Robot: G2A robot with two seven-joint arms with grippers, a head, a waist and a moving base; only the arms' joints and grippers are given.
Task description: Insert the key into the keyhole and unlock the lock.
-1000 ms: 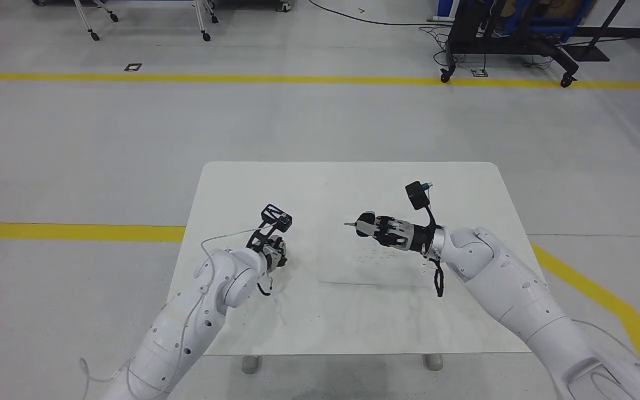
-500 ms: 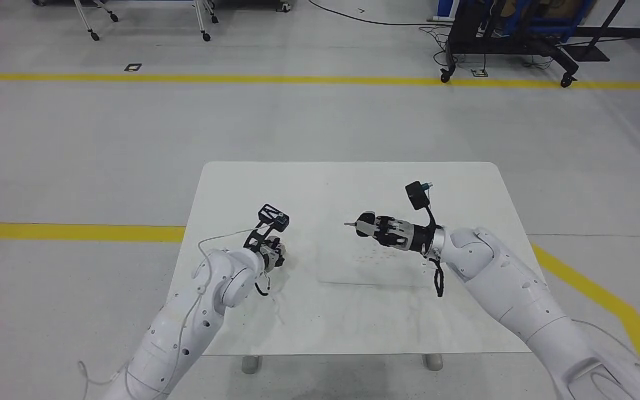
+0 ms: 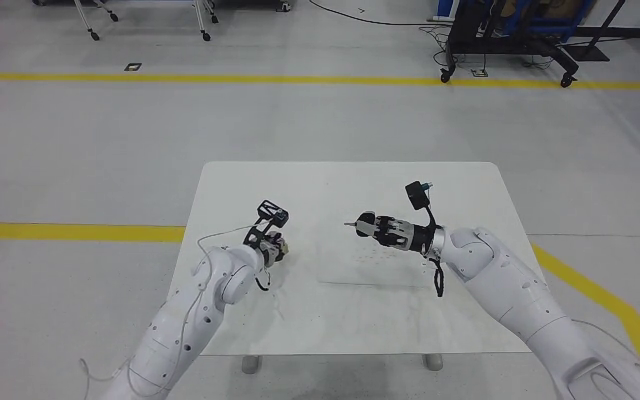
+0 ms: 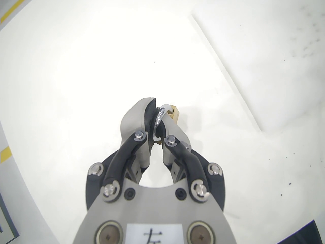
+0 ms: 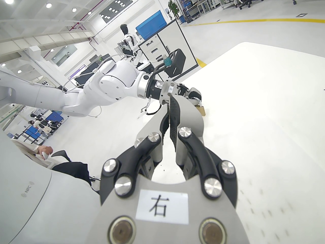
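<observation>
A small brass padlock with a silver shackle hangs in my left gripper, which is shut on the shackle. From above, this gripper is over the table's left part, the lock at its tip. My right gripper is near the table's middle, shut, with the key's thin metal tip poking out toward the left arm. In the right wrist view my right gripper has its pads pressed together and hides the key; beyond it are the left gripper and the padlock.
The white table carries a thin white sheet under the right arm, its edge running beside the left gripper. A gap of bare tabletop separates the two grippers. The table's left edge lies close behind the left arm.
My left gripper has shifted slightly toward the table's far side with the padlock in it. The right arm has not moved.
</observation>
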